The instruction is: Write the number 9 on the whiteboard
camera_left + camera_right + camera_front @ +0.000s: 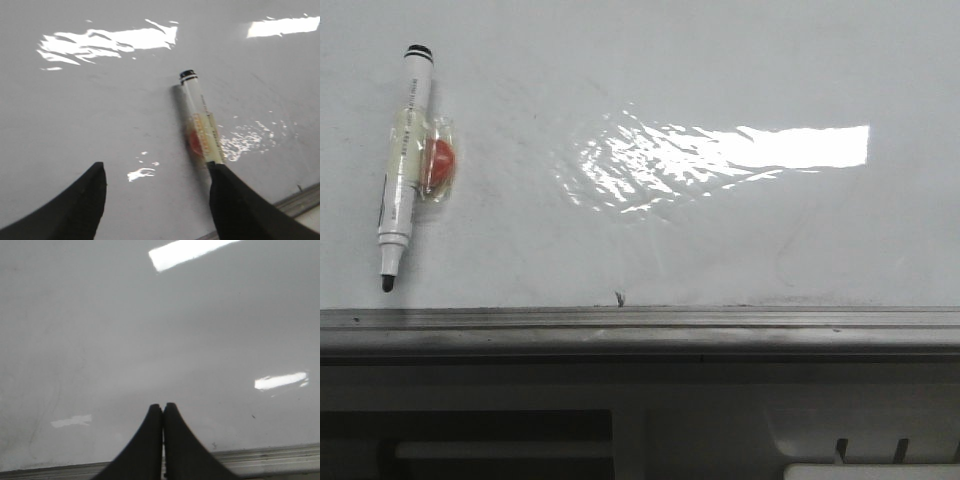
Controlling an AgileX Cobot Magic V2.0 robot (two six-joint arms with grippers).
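Observation:
The whiteboard (740, 250) fills the front view, glossy white-grey with a bright glare patch (740, 150). No number 9 shows on it. A white marker (404, 170) with a black end cap, its dark tip uncapped, lies on the board at the far left, a red piece (440, 163) taped to its side. In the left wrist view my left gripper (156, 170) is open and empty over the board (100, 100). The marker (200, 120) lies beside one finger (235, 205), which hides its tip end. My right gripper (163, 406) is shut and empty over bare board (150, 330). Neither gripper shows in the front view.
A grey metal rail (640, 325) runs along the board's near edge; it also shows in the left wrist view (300, 197) and the right wrist view (270, 455). A small dark tick mark (618, 296) sits just above the rail. Faint smudges mark the board.

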